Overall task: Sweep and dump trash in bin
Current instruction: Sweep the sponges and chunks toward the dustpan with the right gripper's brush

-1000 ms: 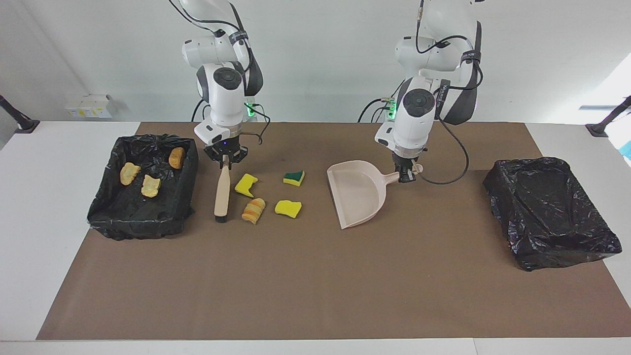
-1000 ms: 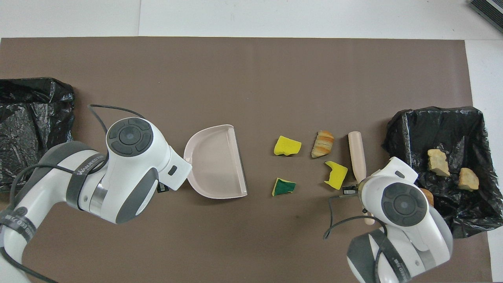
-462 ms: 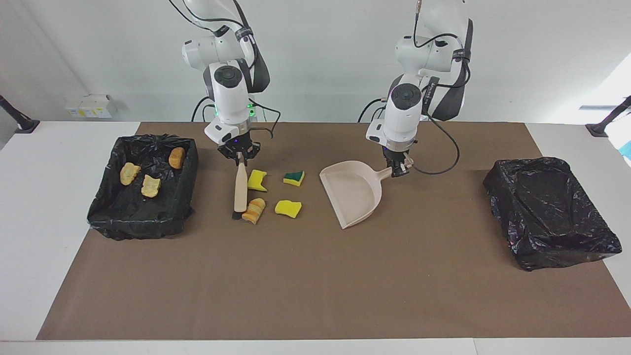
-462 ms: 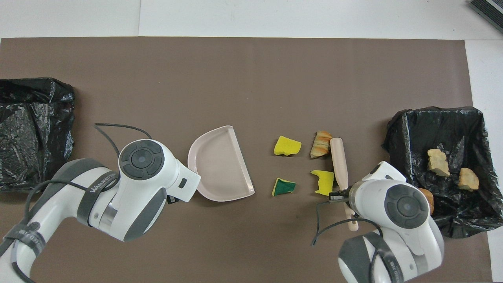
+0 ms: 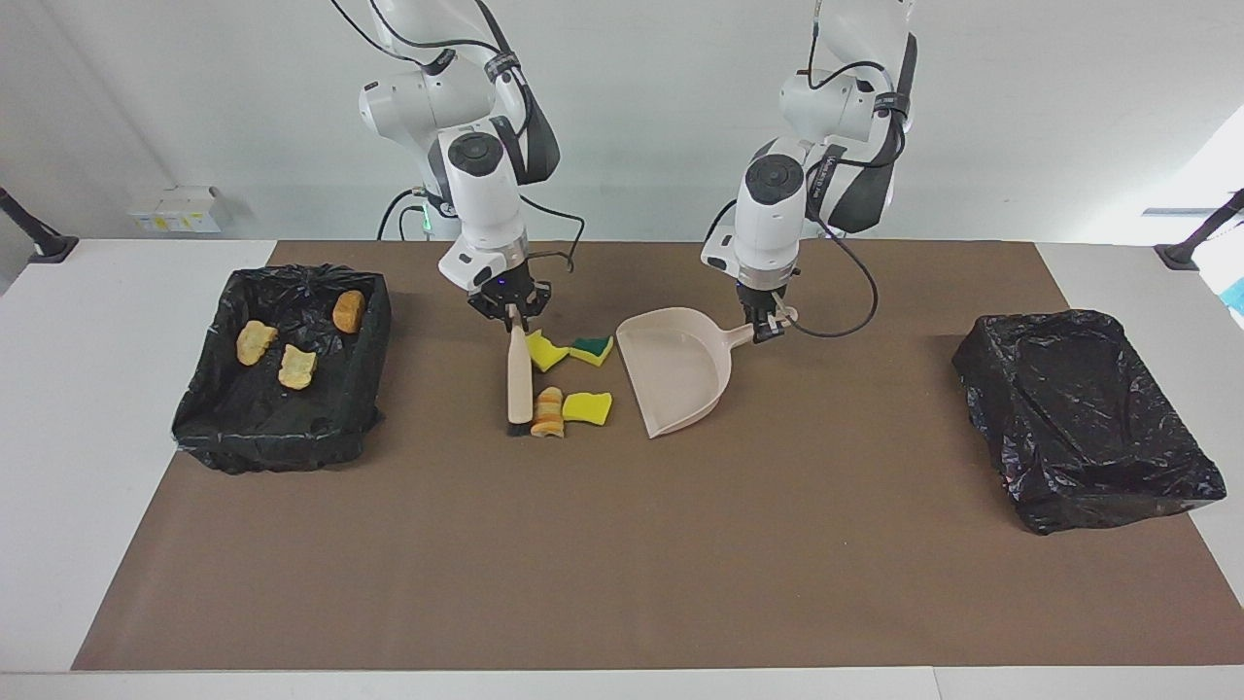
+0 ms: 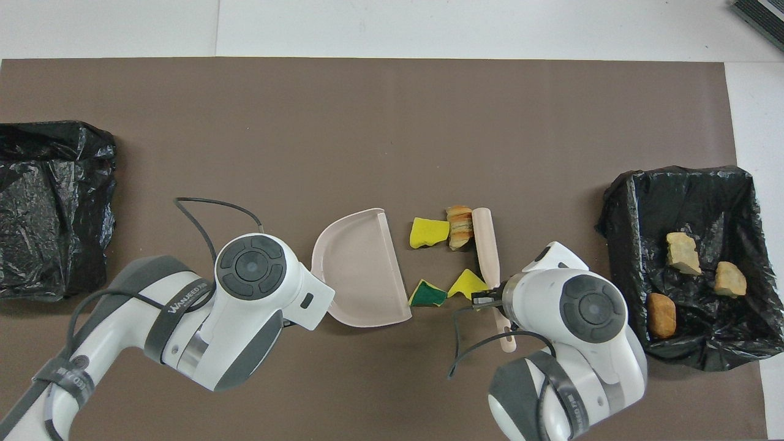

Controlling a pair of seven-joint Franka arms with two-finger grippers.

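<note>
While both fingers clamp brush [image 5: 519,381] and dustpan [image 5: 677,371], trash [image 5: 571,381] lies between.

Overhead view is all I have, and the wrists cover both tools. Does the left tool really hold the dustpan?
Observer: Yes. The left tool is shut on the end of the dustpan handle.
Operator: And who holds the brush?
Observer: The right tool is shut on the top of the brush handle.
Operator: Do the bristles reach the mat?
Observer: It looks so. The dark bristle end is down at the mat, against the striped scrap.
</note>
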